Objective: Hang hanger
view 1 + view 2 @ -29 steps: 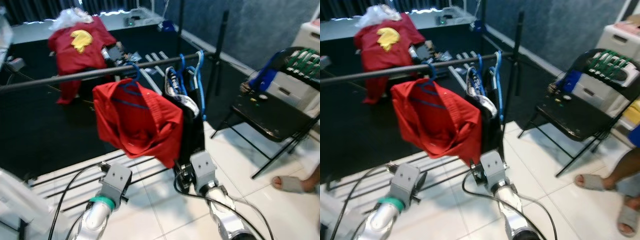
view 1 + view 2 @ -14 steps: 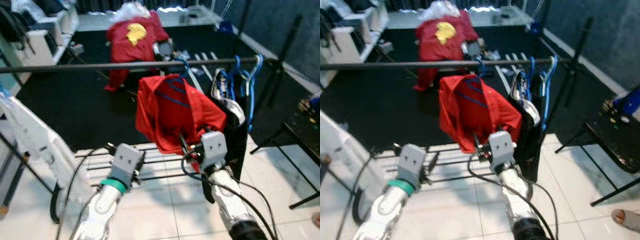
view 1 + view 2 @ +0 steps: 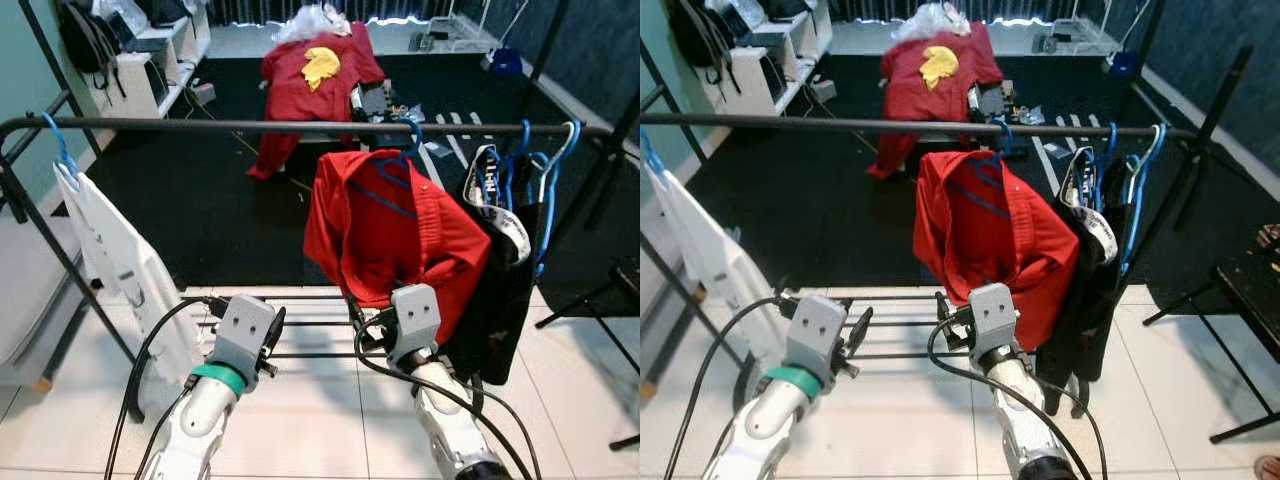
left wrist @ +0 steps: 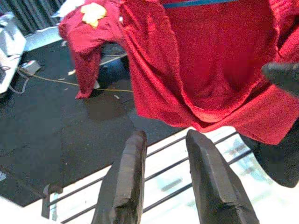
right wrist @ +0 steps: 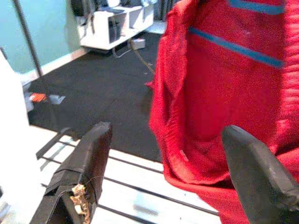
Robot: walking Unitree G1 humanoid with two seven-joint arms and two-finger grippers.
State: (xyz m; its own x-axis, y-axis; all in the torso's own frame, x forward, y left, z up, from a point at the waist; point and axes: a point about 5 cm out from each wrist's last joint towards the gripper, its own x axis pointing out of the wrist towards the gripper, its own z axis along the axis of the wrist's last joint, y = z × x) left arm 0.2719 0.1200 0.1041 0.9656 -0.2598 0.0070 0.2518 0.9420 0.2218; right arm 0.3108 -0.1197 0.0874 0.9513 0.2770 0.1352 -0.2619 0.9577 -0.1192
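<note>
A red shirt hangs on a blue hanger hooked over the black rail of a clothes rack. To its right, more blue hangers carry black garments. At the rail's left end a white garment hangs from another blue hanger. My left gripper is low, in front of the shirt's hem, open by a narrow gap and empty. My right gripper is open wide and empty, close below the red shirt.
The rack's base bars lie on the white tiles just ahead of both arms. A black carpet spreads behind, with a heap of red clothing on it. A white shelf unit stands at the back left.
The camera has swung left: the chair has mostly left the picture and the rack's left end with the white garment has come in. The red shirt stays on the rail; both arms stay low.
</note>
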